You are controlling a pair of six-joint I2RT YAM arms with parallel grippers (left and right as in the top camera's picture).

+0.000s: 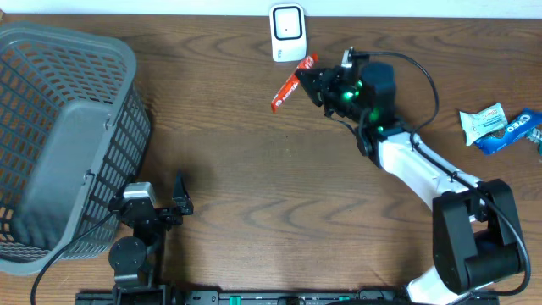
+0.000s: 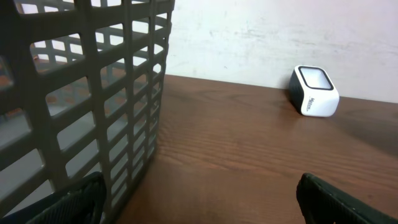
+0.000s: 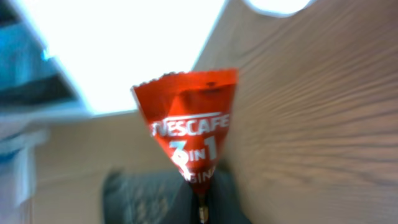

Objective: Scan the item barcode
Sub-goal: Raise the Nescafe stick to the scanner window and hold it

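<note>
Sachet of red Nescafé 3-in-1 is pinched in the right tool, just beside the scanner. The left tool is spread wide, well apart from the scanner.

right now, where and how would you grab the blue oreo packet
The blue oreo packet lies flat on the table, its left end against a teal packet. Probably best: come straight down and pinch the right end, jaws across its narrow width.
</note>
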